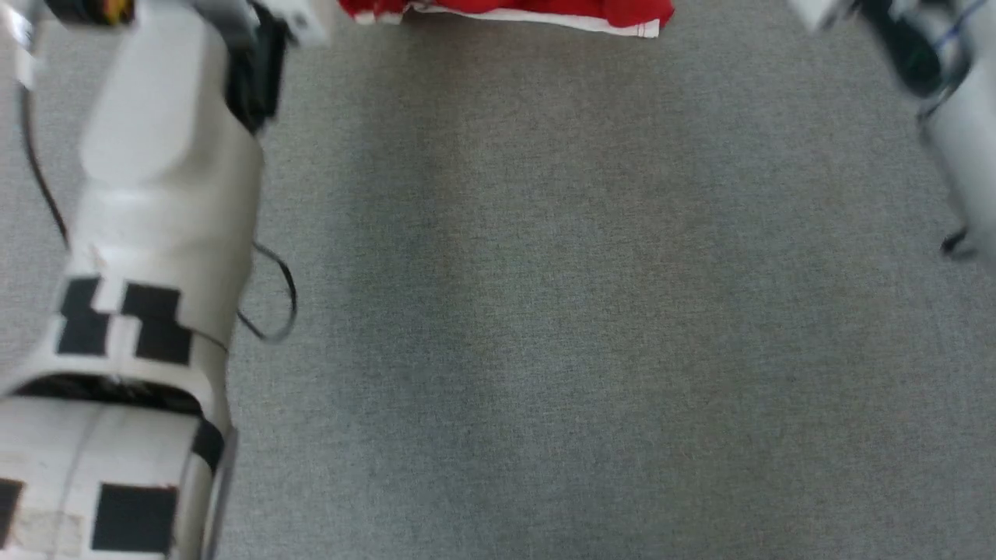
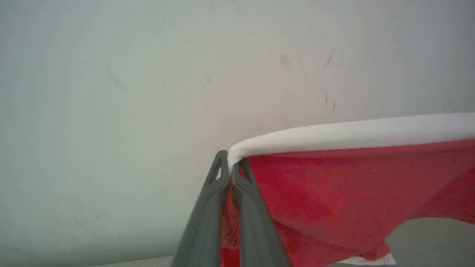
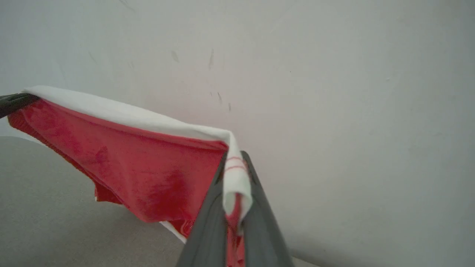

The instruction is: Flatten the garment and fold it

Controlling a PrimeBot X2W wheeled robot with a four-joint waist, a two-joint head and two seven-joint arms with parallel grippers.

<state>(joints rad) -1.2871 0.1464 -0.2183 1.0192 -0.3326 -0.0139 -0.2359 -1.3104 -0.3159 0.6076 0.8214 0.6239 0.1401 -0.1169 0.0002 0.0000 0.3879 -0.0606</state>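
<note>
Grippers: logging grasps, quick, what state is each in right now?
Left gripper: closed on the garment, at its white edge.
Right gripper: closed on the garment's other corner.

Left gripper (image 2: 230, 165) and right gripper (image 3: 234, 160) both clamped closed.

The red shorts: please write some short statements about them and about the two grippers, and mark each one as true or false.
1. The left gripper is shut on the garment. True.
2. The right gripper is open and holds nothing. False: it is shut on a corner of the garment.
3. The white trim runs along the garment's raised top edge, from one gripper to the other. True.
4. The garment lies folded in a neat pile. False: it hangs unfolded from the two grippers.
</note>
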